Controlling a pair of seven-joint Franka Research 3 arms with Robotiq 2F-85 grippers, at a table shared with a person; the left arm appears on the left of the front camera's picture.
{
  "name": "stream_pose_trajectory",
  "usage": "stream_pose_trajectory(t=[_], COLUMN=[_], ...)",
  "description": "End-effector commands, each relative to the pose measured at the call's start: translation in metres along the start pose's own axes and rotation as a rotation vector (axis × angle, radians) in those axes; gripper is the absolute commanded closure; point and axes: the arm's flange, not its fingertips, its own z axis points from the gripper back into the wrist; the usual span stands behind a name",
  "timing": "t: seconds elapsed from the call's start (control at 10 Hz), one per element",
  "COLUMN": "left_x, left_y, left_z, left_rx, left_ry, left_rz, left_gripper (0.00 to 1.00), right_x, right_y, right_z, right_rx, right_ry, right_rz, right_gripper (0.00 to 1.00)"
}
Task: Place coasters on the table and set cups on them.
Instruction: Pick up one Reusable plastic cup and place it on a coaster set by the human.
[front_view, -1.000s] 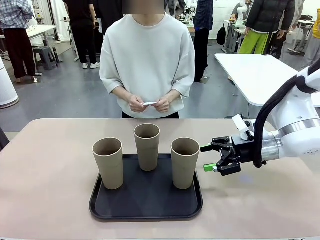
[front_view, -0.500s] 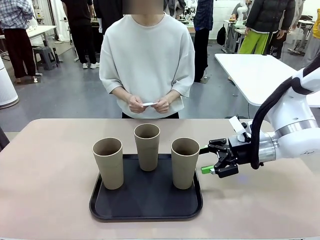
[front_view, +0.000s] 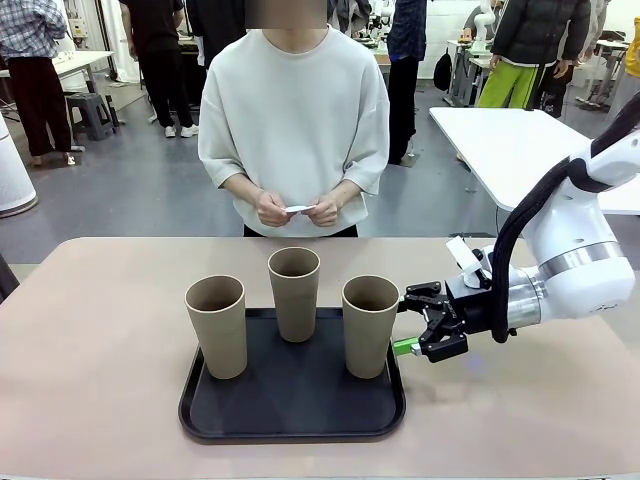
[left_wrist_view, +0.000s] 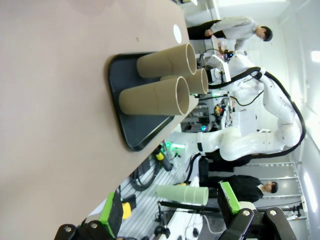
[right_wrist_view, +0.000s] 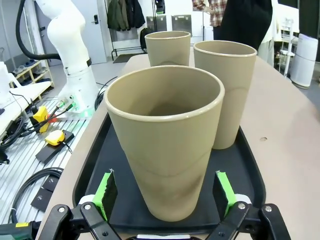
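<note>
Three tan cups stand on a black tray (front_view: 290, 400) on the beige table (front_view: 100, 300): left (front_view: 216, 325), middle (front_view: 295, 293), right (front_view: 370, 325). My right gripper (front_view: 410, 322) is open, lying level, its fingertips at the right cup's side. In the right wrist view that cup (right_wrist_view: 167, 140) stands between the green pads (right_wrist_view: 106, 192), with no contact visible. My left gripper (left_wrist_view: 170, 207) is open and holds nothing, well back from the cups (left_wrist_view: 155, 96). The person across the table holds a small white coaster (front_view: 300, 208) in both hands.
The tray's raised rim (right_wrist_view: 95, 160) runs beside and under my right fingers. The other two cups (right_wrist_view: 227, 85) stand close behind the near one. Bare tabletop lies left and right of the tray. A white table (front_view: 520, 150) stands at the back right.
My right gripper has moved left across the table toward the right cup, staying open. Cups, tray and the person's hands are unchanged.
</note>
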Motion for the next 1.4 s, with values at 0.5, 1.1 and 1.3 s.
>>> stream_pose_trajectory(t=[0.5,1.1,1.3], left_x=[-0.001,-0.001,-0.001], left_y=[0.000,0.000,0.000], left_z=[0.003,0.003,0.003], left_rx=[-0.012,-0.012,-0.012], left_ry=[0.000,0.000,0.000], left_rz=[-0.015,-0.015,-0.015], left_gripper=[0.00,0.00,0.00], right_x=[-0.006,-0.010,-0.010], right_y=[-0.014,-0.020,-0.021], right_z=[-0.020,-0.042,-0.046], right_rx=[0.013,0.042,0.044], right_ry=[-0.019,-0.030,-0.049], right_rz=[-0.002,-0.010,-0.002], right_gripper=[0.00,0.00,0.00])
